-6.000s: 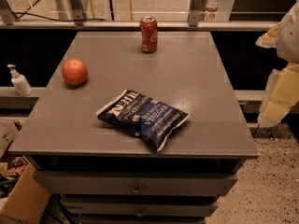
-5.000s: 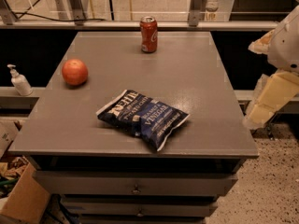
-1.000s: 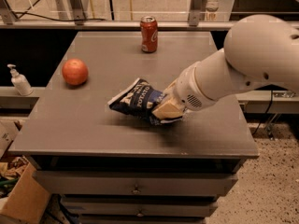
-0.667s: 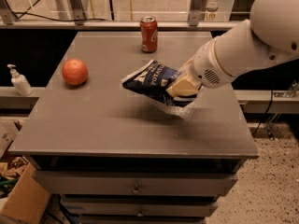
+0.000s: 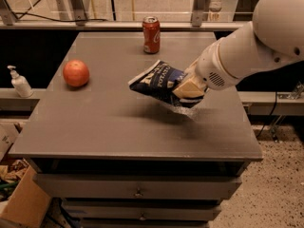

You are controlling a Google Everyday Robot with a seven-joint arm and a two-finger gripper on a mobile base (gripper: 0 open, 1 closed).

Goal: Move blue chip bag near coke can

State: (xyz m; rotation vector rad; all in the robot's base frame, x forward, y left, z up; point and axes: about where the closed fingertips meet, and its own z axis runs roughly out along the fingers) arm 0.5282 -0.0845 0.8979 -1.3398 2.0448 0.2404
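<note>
The blue chip bag [image 5: 159,81] is dark navy with white lettering. It hangs tilted in the air above the grey table [image 5: 109,122], right of the middle. My gripper [image 5: 189,88] comes in from the right on a white arm and is shut on the bag's right end. The coke can [image 5: 151,34] stands upright at the table's far edge. It is apart from the bag, a short way behind it and slightly left.
A round orange-red fruit [image 5: 76,73] sits on the table's left side. A white soap dispenser [image 5: 19,81] stands on a ledge left of the table. Drawers run below the front edge. A cardboard box [image 5: 23,203] is on the floor at lower left.
The bag lay flat near the table's front middle with the arm off to the right. My gripper took hold of it, lifted it and carried it back and right toward the can.
</note>
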